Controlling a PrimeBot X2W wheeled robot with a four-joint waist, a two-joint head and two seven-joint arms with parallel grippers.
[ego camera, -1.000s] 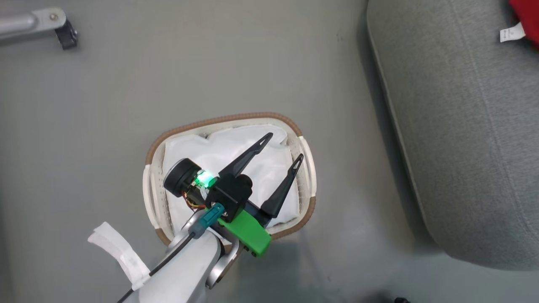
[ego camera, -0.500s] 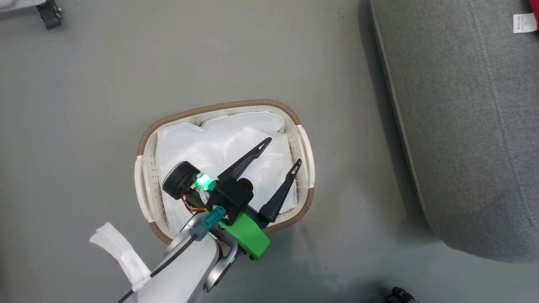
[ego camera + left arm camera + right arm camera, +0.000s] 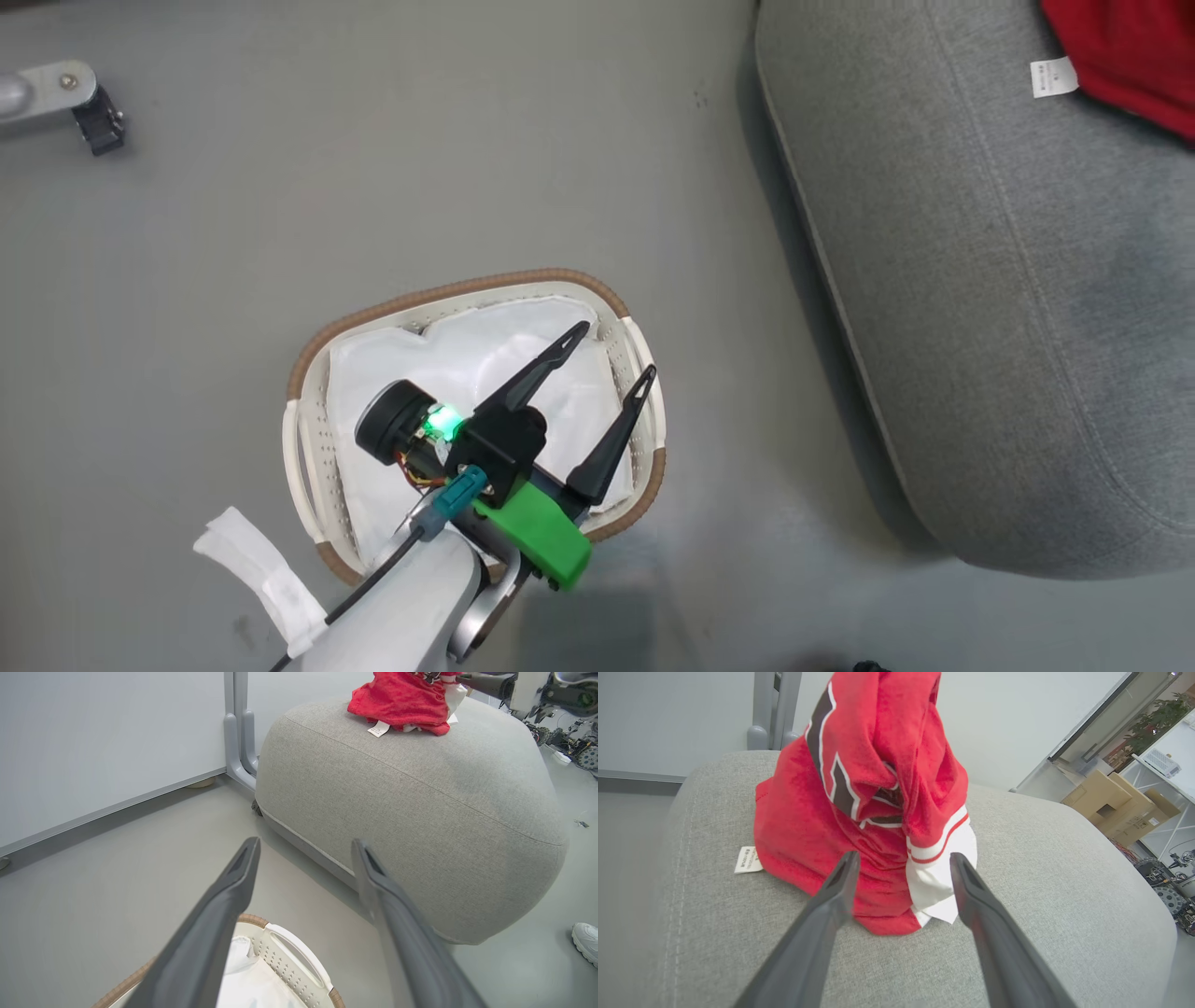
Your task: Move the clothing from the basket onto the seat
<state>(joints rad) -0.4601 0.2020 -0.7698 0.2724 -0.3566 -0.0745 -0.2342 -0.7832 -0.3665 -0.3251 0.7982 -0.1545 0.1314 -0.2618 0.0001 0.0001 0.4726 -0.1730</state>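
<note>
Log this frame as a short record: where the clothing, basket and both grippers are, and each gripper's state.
clothing: red jersey heap lying on the seat, white tag at its edge
basket: on the floor, beside the seat, with a white cloth sheet inside
left gripper: open, above the basket, holding nothing
right gripper: open, fingers apart at the near side of the heap, not clamping it

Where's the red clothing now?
The clothing is heaped on the grey seat: top right corner of the head view, directly ahead of the right end effector in its wrist view.
</note>
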